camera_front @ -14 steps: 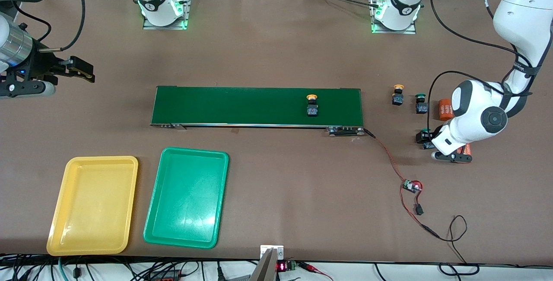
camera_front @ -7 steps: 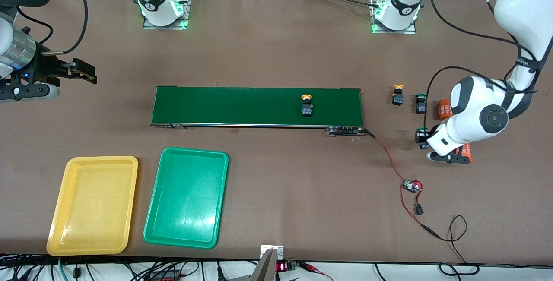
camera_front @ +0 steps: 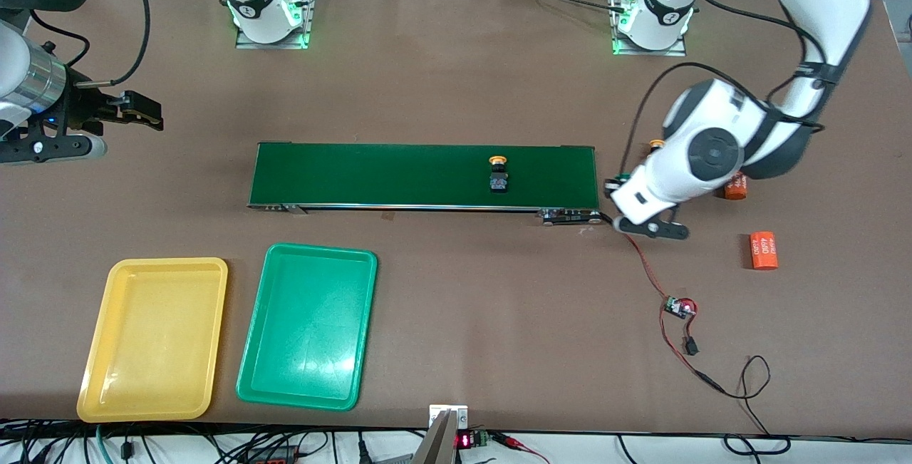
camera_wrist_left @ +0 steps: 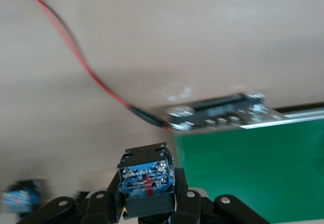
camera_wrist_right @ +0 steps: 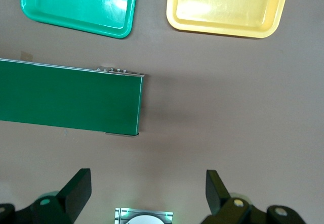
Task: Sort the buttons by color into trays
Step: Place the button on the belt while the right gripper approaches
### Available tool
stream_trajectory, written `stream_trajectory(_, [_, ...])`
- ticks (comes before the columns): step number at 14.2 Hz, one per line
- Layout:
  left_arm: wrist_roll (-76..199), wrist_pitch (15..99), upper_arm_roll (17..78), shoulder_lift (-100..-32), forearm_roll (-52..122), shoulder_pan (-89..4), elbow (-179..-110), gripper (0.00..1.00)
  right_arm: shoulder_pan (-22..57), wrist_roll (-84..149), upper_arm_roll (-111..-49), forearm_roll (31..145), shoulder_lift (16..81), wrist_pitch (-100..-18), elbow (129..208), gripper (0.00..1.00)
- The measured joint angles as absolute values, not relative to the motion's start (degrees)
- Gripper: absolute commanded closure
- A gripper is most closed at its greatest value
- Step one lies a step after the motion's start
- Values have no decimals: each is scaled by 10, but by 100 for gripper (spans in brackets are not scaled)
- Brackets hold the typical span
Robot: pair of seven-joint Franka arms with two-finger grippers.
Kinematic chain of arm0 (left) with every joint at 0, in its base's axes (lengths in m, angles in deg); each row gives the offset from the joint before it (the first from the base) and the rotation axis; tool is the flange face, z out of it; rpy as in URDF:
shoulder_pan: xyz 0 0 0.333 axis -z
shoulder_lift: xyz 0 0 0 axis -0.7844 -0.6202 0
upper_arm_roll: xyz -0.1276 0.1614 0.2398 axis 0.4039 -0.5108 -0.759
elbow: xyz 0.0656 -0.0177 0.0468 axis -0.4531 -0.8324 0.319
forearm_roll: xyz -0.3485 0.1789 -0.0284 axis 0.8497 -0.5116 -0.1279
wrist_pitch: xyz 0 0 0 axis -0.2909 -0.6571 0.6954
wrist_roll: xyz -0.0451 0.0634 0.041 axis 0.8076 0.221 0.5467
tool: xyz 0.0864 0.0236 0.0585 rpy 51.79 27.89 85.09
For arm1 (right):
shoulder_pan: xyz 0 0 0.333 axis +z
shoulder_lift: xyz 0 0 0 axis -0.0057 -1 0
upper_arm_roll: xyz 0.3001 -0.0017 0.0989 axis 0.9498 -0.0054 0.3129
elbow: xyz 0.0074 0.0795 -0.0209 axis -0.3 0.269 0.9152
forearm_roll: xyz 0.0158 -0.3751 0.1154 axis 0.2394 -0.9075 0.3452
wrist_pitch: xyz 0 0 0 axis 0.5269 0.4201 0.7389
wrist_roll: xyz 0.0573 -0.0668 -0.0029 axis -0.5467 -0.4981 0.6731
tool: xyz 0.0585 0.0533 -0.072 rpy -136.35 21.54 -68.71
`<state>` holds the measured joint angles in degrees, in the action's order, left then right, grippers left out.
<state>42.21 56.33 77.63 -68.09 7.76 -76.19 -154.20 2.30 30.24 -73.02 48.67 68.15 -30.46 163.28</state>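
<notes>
High front camera facing the robots; wrist cameras close, looking down, all sharing the conveyor belt [camera_front: 424, 175]

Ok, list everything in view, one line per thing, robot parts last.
conveyor belt: one, dark green, mid-table.
yellow-capped buttons: two; one on the belt, one on the table past the belt's left-arm end, mostly hidden by the left arm.
green-capped buttons: two; one held over the belt's left-arm end, one on the table past it.
yellow tray: one, nearer the camera than the belt, right arm's end.
green tray: one, beside the yellow tray.
orange cylinders: two, left arm's end.
circuit board: one, red wires.
left end effector: shut on a green-capped button.
right end effector: open, waiting over the table's right-arm end.
</notes>
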Motion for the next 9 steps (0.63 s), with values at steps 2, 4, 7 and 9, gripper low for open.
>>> stream_trajectory(2, [390,578,780,-690,78,-727,-1553,74,25,302,-730,487,679,-302,1633,0])
stream_trajectory(4, [361,628,779,-700,78,-706,-1577,74,26,302,-730,487,679,-301,1633,0])
stream_trajectory(7, [339,682,776,-719,78,-705,-1605,63,27,301,-730,501,681,-301,1634,0])
stream_trajectory(9, [333,692,775,-730,77,-707,-1607,0,27,290,-730,512,696,-309,1655,0])
